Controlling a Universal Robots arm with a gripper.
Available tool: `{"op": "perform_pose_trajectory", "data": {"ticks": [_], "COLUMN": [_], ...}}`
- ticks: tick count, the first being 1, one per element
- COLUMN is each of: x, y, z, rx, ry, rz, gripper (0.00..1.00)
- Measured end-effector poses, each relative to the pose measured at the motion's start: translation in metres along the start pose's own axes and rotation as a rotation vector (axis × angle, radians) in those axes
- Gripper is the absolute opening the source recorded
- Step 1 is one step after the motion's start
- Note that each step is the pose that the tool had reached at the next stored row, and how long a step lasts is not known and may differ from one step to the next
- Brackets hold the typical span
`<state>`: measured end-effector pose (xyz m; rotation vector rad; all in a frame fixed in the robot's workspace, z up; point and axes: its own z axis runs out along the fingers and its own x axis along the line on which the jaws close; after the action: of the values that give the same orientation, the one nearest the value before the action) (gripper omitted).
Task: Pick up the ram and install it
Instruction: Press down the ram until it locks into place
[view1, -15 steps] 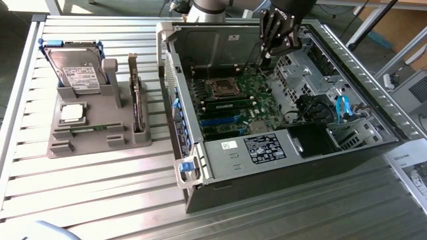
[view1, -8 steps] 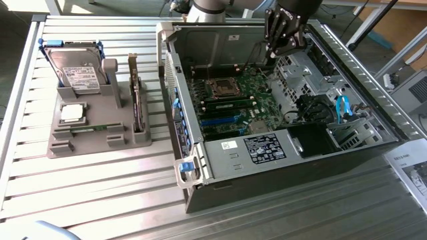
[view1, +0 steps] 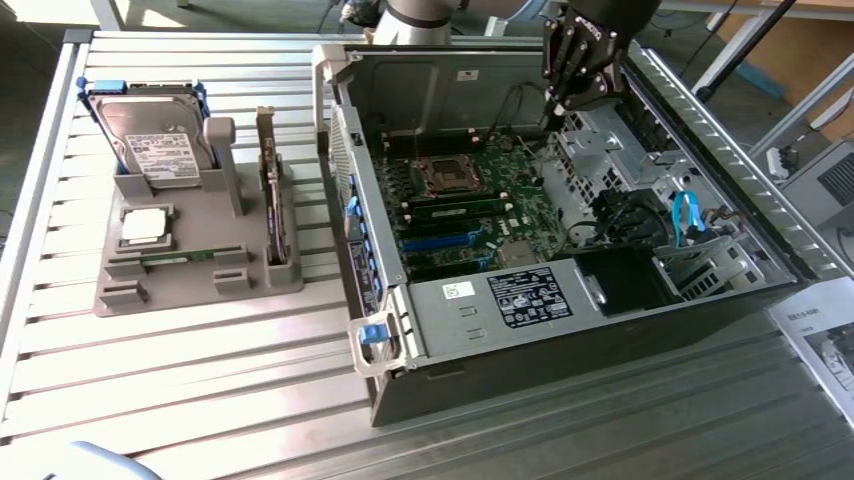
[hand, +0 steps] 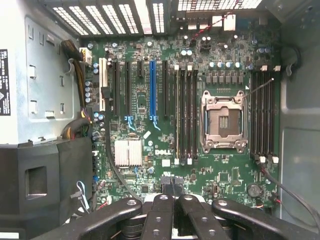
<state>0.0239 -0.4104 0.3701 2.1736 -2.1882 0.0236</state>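
Over mobo (view1: 470, 190): gripper (view1: 561, 105); HDD (view1: 150, 135), card (view1: 276, 215) outside.

The computer case (view1: 561, 370) lies open on the slatted table (view1: 200, 400), motherboard (view1: 497, 160) inside. To the exterior view's left stands a parts holder (view1: 120, 292): hard drive (view1: 150, 135) at the back, processor chip (view1: 144, 226) before it, expansion card (view1: 276, 210) nearest the case, possibly the ram (view1: 180, 257) in front.

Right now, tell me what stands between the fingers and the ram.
The fingers hang shut above the motherboard inside the case. The ram lies low in the grey holder outside it, on the exterior view's left. Between them rise the side wall and, beside the ram, the upright expansion card.
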Motion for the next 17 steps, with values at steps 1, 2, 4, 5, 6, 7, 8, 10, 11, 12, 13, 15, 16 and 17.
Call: {"op": "perform_pose_trajectory", "data": {"ticks": [1,2,4,5,6,7,8,10,11,12,13,15,16,17], "x": [0.000,0.000,0.000,0.000,0.000,0.000,0.000,0.000,0.000,-0.001,-0.001,-0.001,-0.001,-0.001], "y": [0.0000,0.0000,0.0000,0.0000,-0.0001,-0.0001,-0.0002,-0.0004,-0.0005,-0.0006,-0.0007,-0.0011,-0.0013,-0.0015], "z": [0.0000,0.0000,0.0007,0.0014,0.0022,0.0031,0.0044,0.0072,0.0088,0.0105,0.0122,0.0152,0.0165,0.0178], "rx": [0.0000,0.0000,-0.0001,0.0000,0.0000,-0.0001,0.0000,-0.0001,-0.0001,-0.0001,0.0000,0.0000,0.0000,0.0000], "ry": [0.0001,0.0001,0.0000,0.0000,0.0000,0.0001,0.0000,0.0001,0.0001,0.0000,0.0000,0.0001,0.0001,0.0001], "rz": [0.000,0.000,0.000,0.000,0.000,0.000,0.000,0.000,0.000,0.000,0.000,0.000,0.000,0.000], "gripper": [0.10,0.10,0.10,0.10,0.10,0.10,0.10,0.10,0.10,0.10,0.10,0.10,0.10,0.10]}}
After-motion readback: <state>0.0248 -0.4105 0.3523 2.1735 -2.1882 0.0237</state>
